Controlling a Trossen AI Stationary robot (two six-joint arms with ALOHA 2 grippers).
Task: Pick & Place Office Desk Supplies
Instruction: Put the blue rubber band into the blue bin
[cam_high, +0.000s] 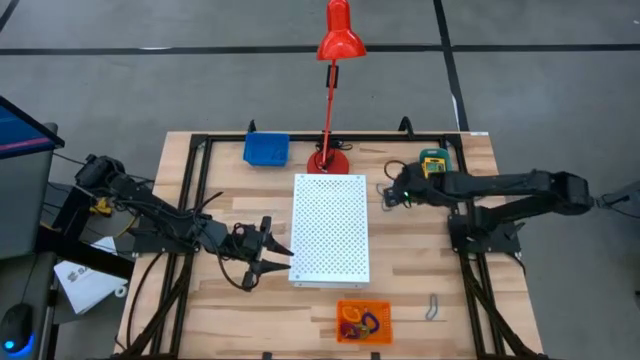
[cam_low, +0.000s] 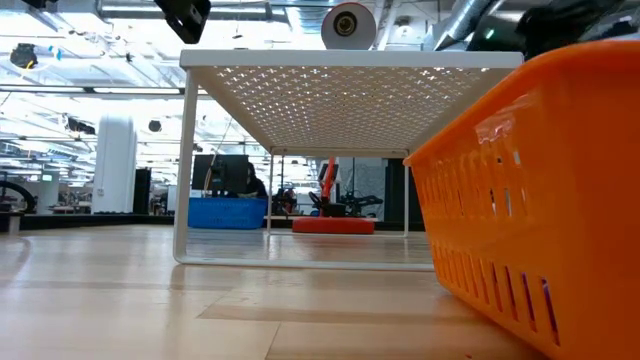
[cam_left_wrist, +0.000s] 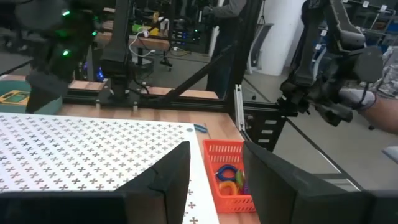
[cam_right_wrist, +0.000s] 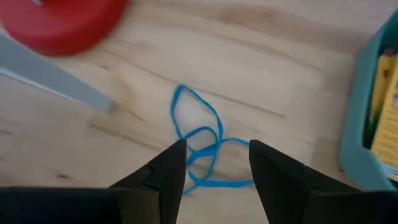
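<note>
- Blue loops: thin tangle flat on the wood, between the red lamp base and the teal tray, nearer the tray.
- Right gripper: directly over the loops, jaws apart, nothing held.
- Risk: loops lie so flat the fingers may close over them or catch one strand and drag the rest.
- Risk: drift toward the tray nudges it.
- Left gripper: parted, empty, at the white perforated board edge, far from the loops.

Perforated board mid-counter; lamp behind it; tray with loops before it; loops right of lamp base.
</note>
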